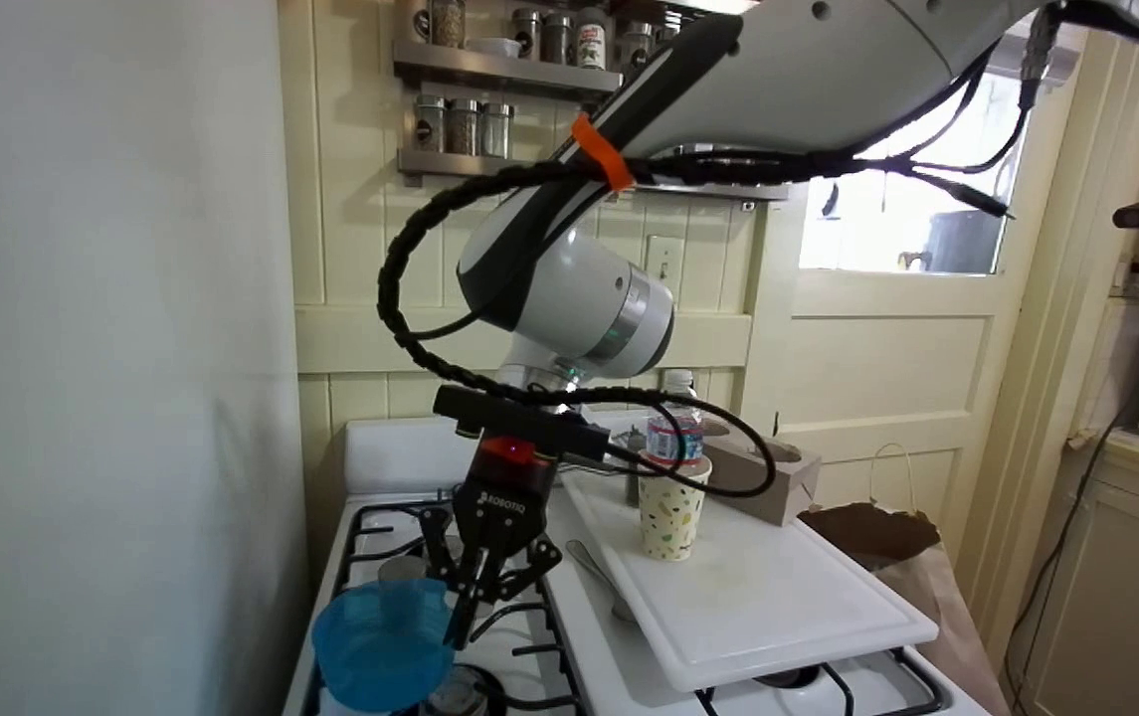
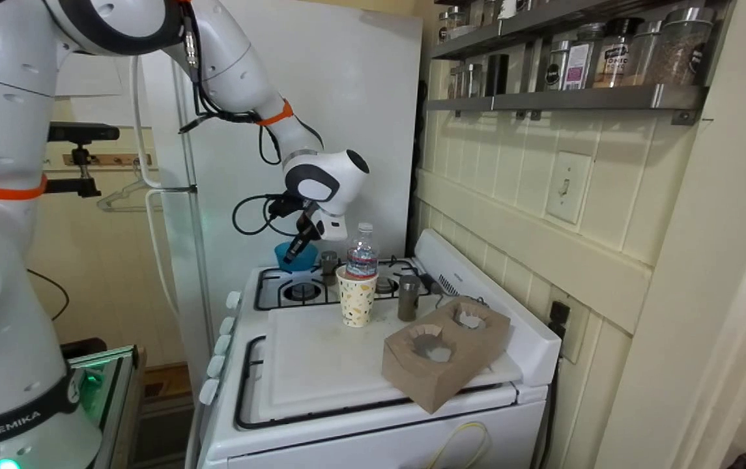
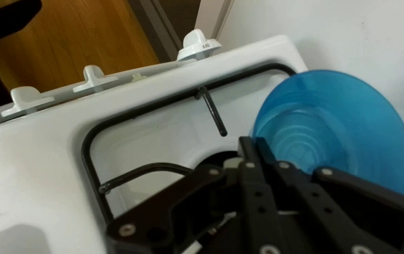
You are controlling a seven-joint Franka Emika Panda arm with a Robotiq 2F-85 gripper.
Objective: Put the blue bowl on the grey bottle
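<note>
Blue plastic, the bowl (image 1: pixel 385 646) is held over the left end of the white surface (image 1: pixel 619 661) in an exterior view, its rim pinched in the nearly closed claw (image 3: pixel 254 141), probably leaving the base free to settle on the grey bottle, likely the jar standing on the stove close by. Alongside rises a fridge (image 1: pixel 111 358); jars (image 1: pixel 465 127) line far shelves (image 1: pixel 504 72).

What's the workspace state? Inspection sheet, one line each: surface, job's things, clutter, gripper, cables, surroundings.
Surface: white stove, black grates; white board lying on top.
Job's things: bowl held at its rim; grey jar, likely the bottle meant, upright on the stove by the bowl.
Clutter: jar on board, clear bottle in a cup, box at the board's edge, spoon beside the board.
Gripper: shut on the bowl's rim.
Cables: black, wide loops, crossing in front of the clear bottle in an exterior view.
Surroundings: fridge, wall shelves, paper bag.
</note>
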